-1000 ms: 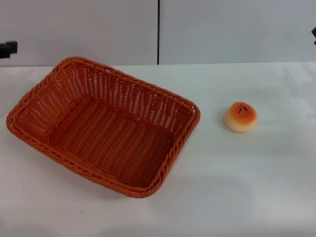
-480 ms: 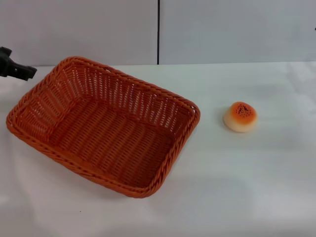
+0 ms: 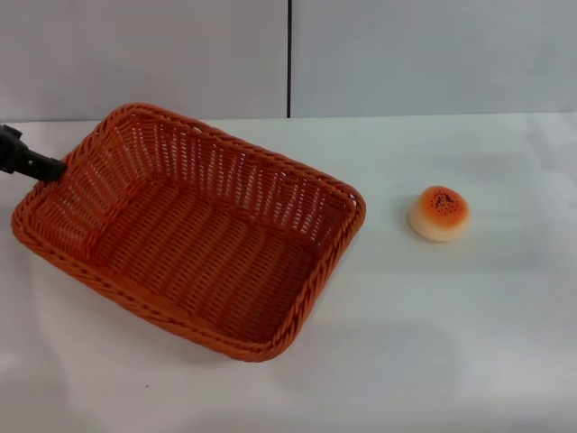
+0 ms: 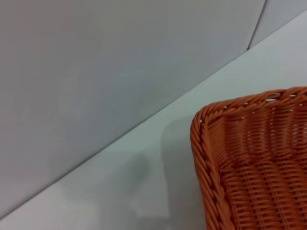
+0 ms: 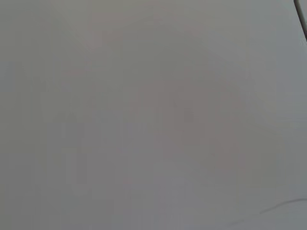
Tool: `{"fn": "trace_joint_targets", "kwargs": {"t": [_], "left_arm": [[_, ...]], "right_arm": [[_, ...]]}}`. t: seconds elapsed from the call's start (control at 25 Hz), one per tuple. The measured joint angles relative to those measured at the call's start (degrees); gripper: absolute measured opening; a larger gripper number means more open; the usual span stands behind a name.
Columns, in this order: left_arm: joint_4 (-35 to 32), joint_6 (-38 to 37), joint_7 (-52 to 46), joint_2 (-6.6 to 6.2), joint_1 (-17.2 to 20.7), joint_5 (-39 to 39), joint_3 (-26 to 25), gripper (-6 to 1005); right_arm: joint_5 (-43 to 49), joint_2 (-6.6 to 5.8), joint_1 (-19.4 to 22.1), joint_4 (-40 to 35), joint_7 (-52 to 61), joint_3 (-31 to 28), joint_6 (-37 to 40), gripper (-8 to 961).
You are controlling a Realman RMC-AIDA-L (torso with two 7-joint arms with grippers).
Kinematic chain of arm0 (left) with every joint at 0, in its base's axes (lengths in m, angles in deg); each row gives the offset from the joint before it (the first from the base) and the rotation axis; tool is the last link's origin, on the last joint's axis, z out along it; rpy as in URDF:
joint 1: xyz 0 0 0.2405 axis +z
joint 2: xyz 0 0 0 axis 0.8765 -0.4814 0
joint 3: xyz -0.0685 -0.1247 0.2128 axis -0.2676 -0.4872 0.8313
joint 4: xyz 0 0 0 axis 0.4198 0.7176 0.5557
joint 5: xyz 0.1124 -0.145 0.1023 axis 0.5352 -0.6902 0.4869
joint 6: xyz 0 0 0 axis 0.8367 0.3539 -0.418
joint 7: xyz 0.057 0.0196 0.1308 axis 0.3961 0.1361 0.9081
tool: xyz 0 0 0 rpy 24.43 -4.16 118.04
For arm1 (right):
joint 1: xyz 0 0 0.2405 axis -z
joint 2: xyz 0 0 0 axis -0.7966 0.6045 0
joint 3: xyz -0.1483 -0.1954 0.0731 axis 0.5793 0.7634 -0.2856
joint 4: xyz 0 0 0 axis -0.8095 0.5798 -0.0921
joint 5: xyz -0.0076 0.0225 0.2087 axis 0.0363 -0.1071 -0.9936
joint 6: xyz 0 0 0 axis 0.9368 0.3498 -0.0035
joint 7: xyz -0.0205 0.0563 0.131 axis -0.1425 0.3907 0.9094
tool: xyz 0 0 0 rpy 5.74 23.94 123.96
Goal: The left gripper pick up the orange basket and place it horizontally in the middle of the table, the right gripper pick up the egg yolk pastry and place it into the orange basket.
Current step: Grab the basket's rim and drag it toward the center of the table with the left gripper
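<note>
The orange basket (image 3: pixel 236 145) lies empty and skewed on the left half of the white table (image 3: pixel 433 334). One of its corners fills the lower right part of the left wrist view (image 4: pixel 249 167). My left gripper (image 3: pixel 36 163) pokes in from the left edge of the head view, its black tip right at the basket's far-left rim. The egg yolk pastry (image 3: pixel 438 213) sits alone on the table to the right of the basket, orange top up. My right gripper is out of view, and its wrist view shows only a plain grey surface.
A grey wall with a dark vertical seam (image 3: pixel 289 59) runs behind the table's far edge. Bare tabletop lies between the basket and the pastry and along the front.
My left gripper has come in from the left edge, moving down and right until its tip reaches the basket's left rim. Basket and pastry have not moved.
</note>
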Motion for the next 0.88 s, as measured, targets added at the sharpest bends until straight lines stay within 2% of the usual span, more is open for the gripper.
{"fn": "trace_joint_targets", "kwargs": {"t": [0.24, 0.88], "left_arm": [[2.62, 1.75, -0.75, 0.11, 1.16, -0.55, 2.5, 790], [3.95, 7.2, -5.14, 0.27, 3.01, -3.74, 11.0, 788]], "right_arm": [[-0.02, 0.08, -0.11, 0.0, -0.02, 0.0, 0.08, 630], [0.15, 0.17, -0.48, 0.24, -0.09, 0.0, -0.62, 630]]}}
